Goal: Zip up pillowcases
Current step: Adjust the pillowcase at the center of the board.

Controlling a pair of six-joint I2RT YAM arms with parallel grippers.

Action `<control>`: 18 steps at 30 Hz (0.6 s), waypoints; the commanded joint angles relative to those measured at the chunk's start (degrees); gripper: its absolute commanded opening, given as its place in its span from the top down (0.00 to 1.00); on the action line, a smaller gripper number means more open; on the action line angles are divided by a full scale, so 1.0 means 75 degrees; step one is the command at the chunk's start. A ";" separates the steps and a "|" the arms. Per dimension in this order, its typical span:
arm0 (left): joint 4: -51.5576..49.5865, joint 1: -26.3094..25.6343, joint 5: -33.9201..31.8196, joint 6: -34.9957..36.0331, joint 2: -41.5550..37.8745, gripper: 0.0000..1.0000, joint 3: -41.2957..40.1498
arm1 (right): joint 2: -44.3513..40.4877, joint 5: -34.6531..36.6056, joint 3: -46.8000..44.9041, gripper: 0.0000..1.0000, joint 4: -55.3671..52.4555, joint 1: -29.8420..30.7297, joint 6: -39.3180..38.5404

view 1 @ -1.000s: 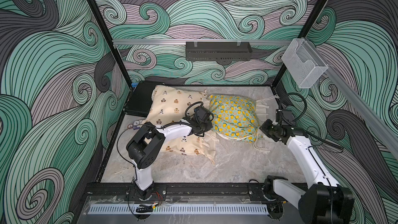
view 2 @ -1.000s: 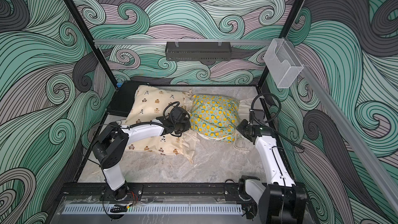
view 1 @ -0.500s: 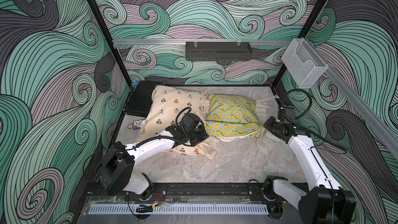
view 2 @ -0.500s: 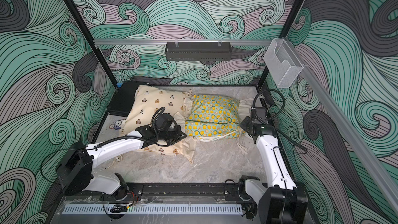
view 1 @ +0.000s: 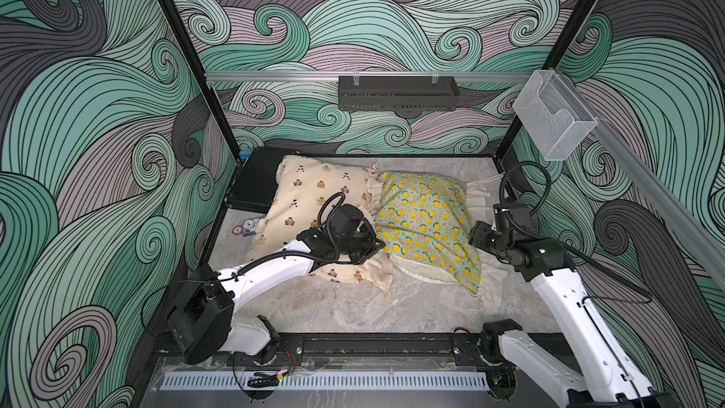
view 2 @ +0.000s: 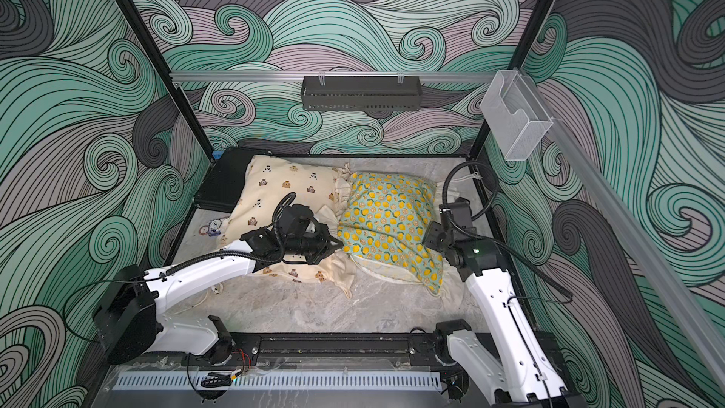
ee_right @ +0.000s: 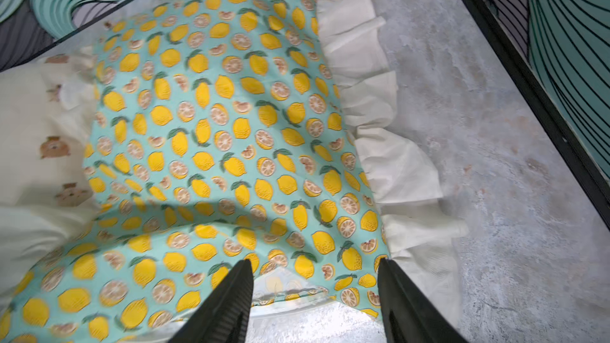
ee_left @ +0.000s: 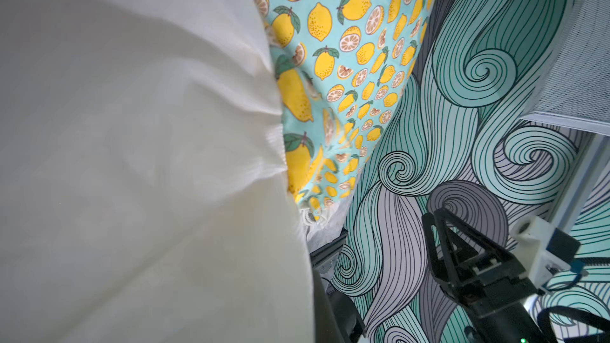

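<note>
The teal lemon pillowcase [view 1: 427, 221] [view 2: 388, 217] lies at mid-table, its cream ruffle spread to the right [ee_right: 379, 146]. Left of it, touching, is the cream bear-print pillowcase [view 1: 314, 194] [view 2: 282, 190]. My left gripper [view 1: 374, 247] [view 2: 337, 245] sits at the lemon pillowcase's near left corner. Its jaws are shut on that corner, hidden in my wrist view by plain white cloth. My right gripper [ee_right: 315, 292] [view 1: 476, 235] hovers over the near right edge of the lemon pillowcase [ee_right: 231, 127]. Its fingers [ee_right: 231, 301] stand wide apart, holding nothing.
A flat black case [view 1: 255, 182] lies at the back left, partly under the bear-print pillowcase. Small round tokens and a card [view 1: 245, 227] rest by the left wall. A black tray [view 1: 396, 94] and a clear holder [view 1: 549, 119] hang on the rails. Grey marbled table [view 1: 353, 300].
My right gripper has opened and let go of the lemon pillowcase's right end. My left arm swung its elbow out left and low, its gripper staying at the pillowcase's left corner.
</note>
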 commanded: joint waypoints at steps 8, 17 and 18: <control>-0.0130 -0.0046 -0.0064 -0.0189 -0.0066 1.00 0.0424 | -0.0111 -0.2048 -0.1150 0.47 0.1116 0.2853 0.0626; -0.0173 -0.0036 -0.0261 -0.0239 -0.0140 1.00 0.0404 | 0.0717 -0.3315 -0.2237 0.55 0.4198 0.4139 0.1567; -0.0190 -0.0036 -0.0261 -0.0228 -0.0148 1.00 0.0411 | 0.0871 -0.3383 -0.2287 0.56 0.4452 0.4166 0.1704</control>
